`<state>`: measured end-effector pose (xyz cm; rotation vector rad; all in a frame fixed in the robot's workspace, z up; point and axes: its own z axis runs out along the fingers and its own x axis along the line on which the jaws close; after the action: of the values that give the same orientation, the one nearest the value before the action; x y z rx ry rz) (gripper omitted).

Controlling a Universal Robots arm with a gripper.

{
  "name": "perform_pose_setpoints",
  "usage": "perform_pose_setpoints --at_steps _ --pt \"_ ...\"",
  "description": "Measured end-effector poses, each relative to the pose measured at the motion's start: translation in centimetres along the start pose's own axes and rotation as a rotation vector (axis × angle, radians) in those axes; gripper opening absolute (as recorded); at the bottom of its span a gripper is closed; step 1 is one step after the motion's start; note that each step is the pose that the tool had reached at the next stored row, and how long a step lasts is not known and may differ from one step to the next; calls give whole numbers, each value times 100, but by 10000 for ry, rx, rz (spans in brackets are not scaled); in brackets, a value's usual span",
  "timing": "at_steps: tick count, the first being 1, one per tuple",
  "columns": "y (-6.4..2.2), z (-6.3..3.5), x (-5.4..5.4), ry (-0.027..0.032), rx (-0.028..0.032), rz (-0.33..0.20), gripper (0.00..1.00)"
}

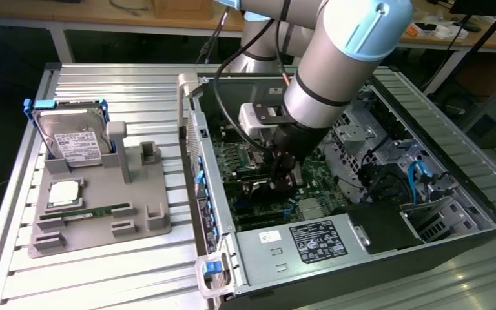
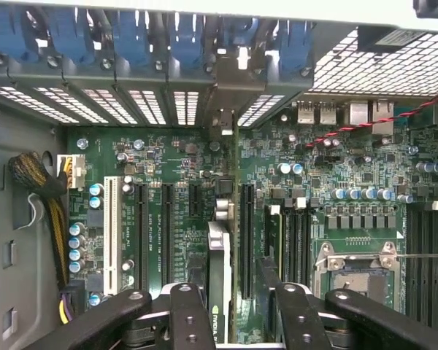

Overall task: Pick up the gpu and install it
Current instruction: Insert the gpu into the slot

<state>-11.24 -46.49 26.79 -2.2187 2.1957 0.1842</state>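
Observation:
My gripper (image 1: 278,179) is deep inside the open computer case (image 1: 198,148), just above the green motherboard (image 1: 230,155). In the wrist view the gpu (image 2: 219,277) is seen edge-on, a thin dark card standing upright between the black fingers (image 2: 188,313) of my gripper (image 2: 239,295), which is not shut on it. It stands in the row of black expansion slots (image 2: 245,240), beside the long one. Its far end points at the rear slot openings (image 2: 225,120) under the blue clips. I cannot tell whether the card's lower edge touches a slot.
A grey holder (image 1: 136,219) at the exterior view's left carries a silver hard drive (image 1: 74,139), a processor (image 1: 64,192) and a green memory stick (image 1: 93,212). Inside the case are the power supply (image 1: 317,237), a cable bundle (image 2: 40,186) and the processor socket (image 2: 358,270).

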Motion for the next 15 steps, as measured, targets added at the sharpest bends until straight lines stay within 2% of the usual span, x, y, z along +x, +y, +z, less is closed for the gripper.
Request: perform_pose_setpoints --at_steps 7,15 --pt "7 -67 -6 -37 -2 -3 40" --pt "13 -143 -14 -38 -2 -3 40"
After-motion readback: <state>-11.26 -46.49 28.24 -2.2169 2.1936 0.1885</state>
